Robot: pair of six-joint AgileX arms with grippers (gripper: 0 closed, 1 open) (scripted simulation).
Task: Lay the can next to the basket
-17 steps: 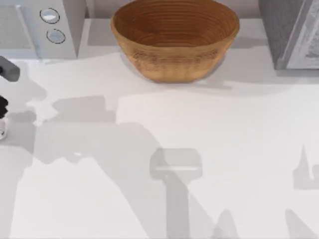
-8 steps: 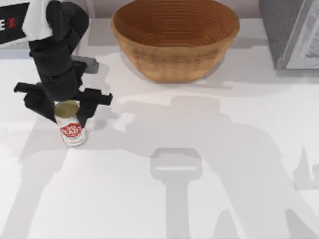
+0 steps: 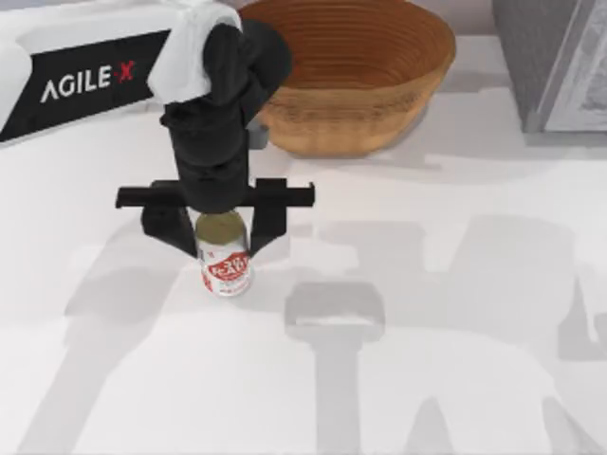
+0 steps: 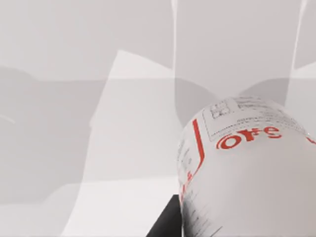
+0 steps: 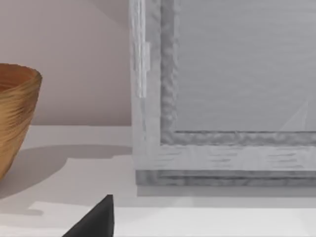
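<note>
The can [image 3: 226, 268], white label with red lettering and a dull gold top, stands upright between the black fingers [image 3: 169, 227] of my left gripper [image 3: 222, 237], which is shut on it. It sits in front of the basket's left side, a short gap away. The basket [image 3: 370, 85], tan-brown with ribbed coils, stands at the back centre, its left rim hidden by my left arm. The can [image 4: 247, 173] looms close in the left wrist view above white table. My right gripper [image 5: 94, 222] is a dark tip near the basket [image 5: 17, 113] in the right wrist view.
A grey box-like unit [image 3: 560, 57] stands at the back right corner, with its framed front [image 5: 222, 98] close up in the right wrist view. White table top [image 3: 455, 332] stretches across the front and right, crossed by grey shadows.
My left arm swung in from the table's left edge and has moved right with the can held, from the left side to just in front of the basket's left.
</note>
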